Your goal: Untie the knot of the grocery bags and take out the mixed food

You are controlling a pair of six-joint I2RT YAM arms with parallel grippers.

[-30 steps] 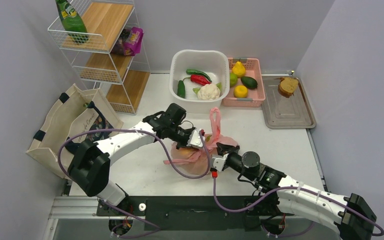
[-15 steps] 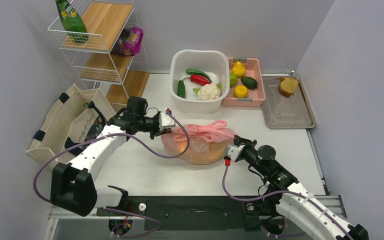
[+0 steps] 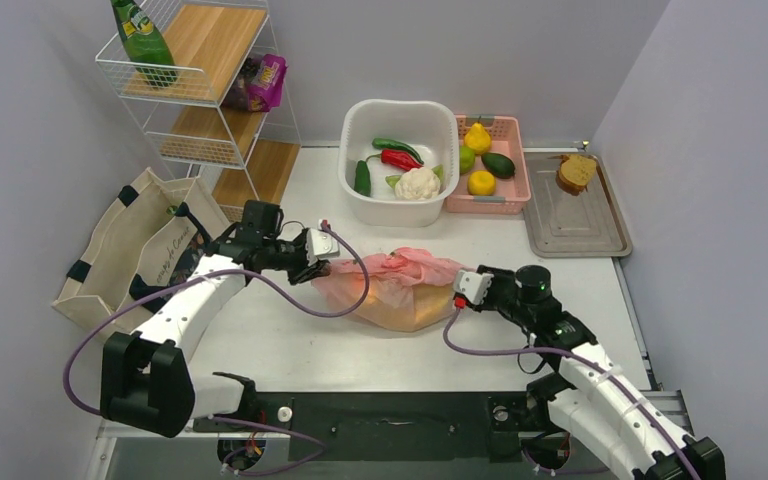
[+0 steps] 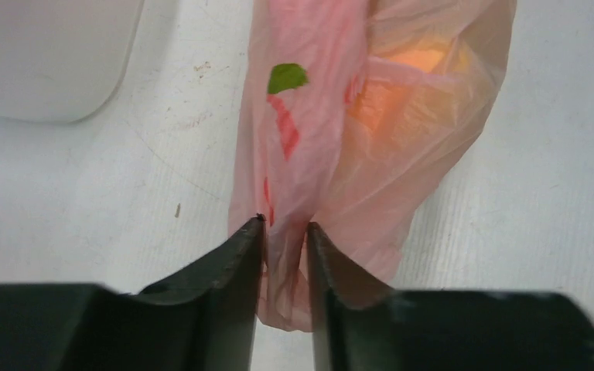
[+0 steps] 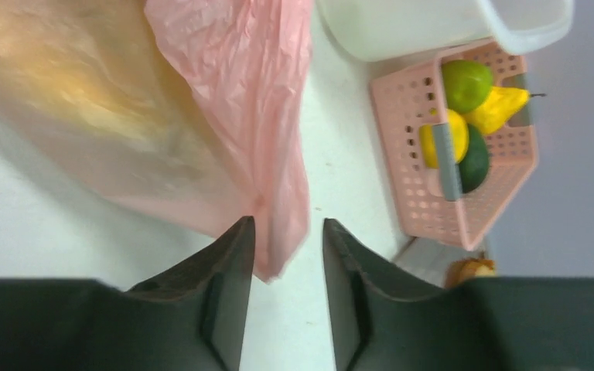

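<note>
Lying mid-table: pink bag (image 3: 400, 295) | left claw (image 4: 285, 226) open around its end | right claw (image 5: 288, 224) released | white tub (image 3: 400, 211) behind

The plastic bag (image 3: 400, 292) lies on the table (image 3: 280, 345) before the tub (image 3: 397, 213).

Stock: pink plastic bag (image 3: 400, 290), one; canvas tote (image 3: 125, 245), one; green bottle (image 3: 143, 40), one; purple packet (image 3: 265, 82), one; wire shelf rack (image 3: 150, 85), one; white tub (image 3: 400, 105), one; cauliflower (image 3: 418, 183), one; red pepper (image 3: 400, 159), one; pink basket (image 3: 520, 175), one; fruits (image 3: 481, 183) in it, four; grey tray (image 3: 570, 225), one; bread slice (image 3: 575, 172), one.
</note>
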